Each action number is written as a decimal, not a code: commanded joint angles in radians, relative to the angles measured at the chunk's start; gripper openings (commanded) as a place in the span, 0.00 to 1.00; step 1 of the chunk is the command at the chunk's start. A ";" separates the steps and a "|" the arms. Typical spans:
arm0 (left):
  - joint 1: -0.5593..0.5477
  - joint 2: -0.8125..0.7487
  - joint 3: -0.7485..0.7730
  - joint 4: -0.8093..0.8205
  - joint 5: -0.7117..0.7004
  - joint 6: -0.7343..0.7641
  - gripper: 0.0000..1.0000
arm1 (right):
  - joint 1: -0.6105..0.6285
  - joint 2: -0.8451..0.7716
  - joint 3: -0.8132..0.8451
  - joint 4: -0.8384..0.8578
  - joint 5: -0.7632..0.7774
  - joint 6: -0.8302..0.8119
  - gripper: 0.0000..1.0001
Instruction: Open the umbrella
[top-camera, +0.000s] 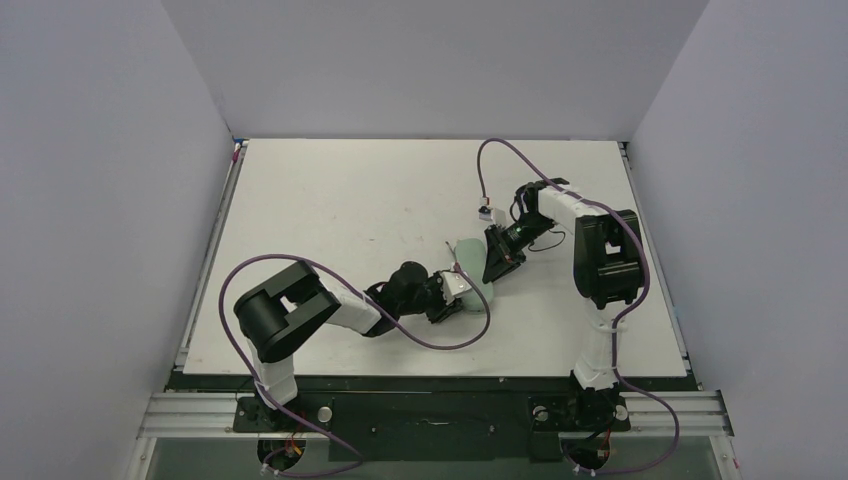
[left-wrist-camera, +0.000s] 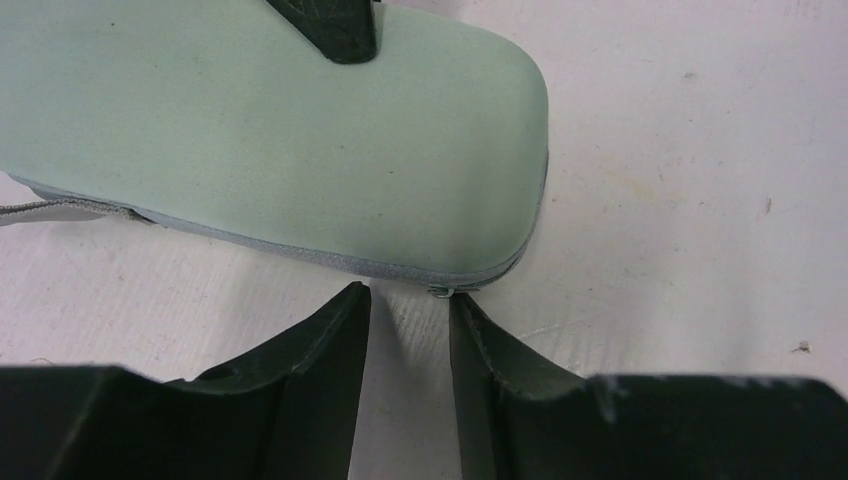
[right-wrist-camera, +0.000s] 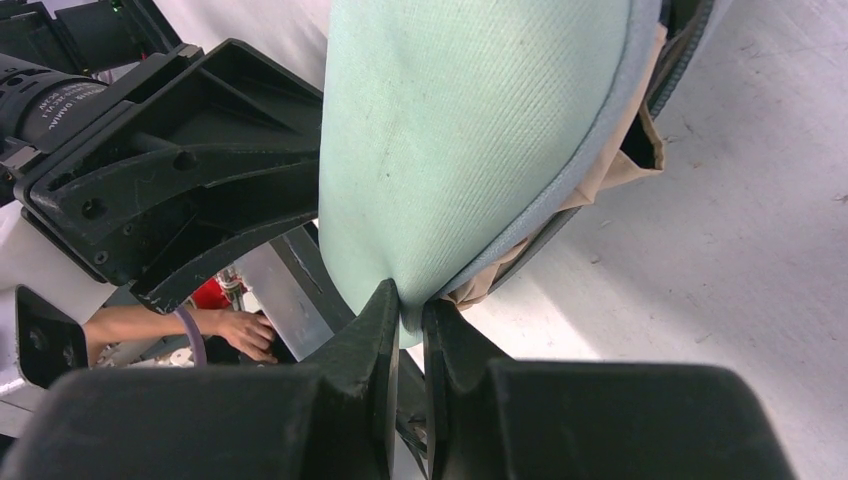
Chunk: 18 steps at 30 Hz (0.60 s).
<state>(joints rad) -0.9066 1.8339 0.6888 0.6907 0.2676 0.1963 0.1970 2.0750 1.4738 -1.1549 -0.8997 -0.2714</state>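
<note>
While the umbrella (top-camera: 473, 255) lies bundled in its mint pouch (left-wrist-camera: 300, 130) at mid-worktop (top-camera: 350, 200), one end of the pouch is clamped by the right pincer (right-wrist-camera: 410, 310). The left pincer (left-wrist-camera: 410, 300) is held slightly apart and empty, just beside the pouch's seam. Tan fabric (right-wrist-camera: 605, 190) is seen at a gaping edge. The bundle is judged light, soft outside and stiff within. Since loose cloth may slip, its firm core should be gripped.

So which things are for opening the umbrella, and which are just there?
For the job:
umbrella
right end effector, pinching its edge
left end effector, open beside it

Just there:
table
person's hand
</note>
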 joint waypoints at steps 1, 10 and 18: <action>-0.019 0.007 0.017 0.031 0.034 0.017 0.34 | -0.001 0.039 -0.007 0.031 0.144 -0.060 0.00; -0.026 0.005 0.014 0.012 0.073 0.046 0.44 | -0.002 0.036 -0.001 0.030 0.146 -0.059 0.00; -0.022 0.008 0.031 0.044 0.028 -0.019 0.26 | -0.001 0.036 -0.008 0.032 0.146 -0.058 0.00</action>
<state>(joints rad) -0.9279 1.8351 0.6891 0.6846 0.2981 0.2165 0.1970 2.0750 1.4738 -1.1614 -0.8989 -0.2779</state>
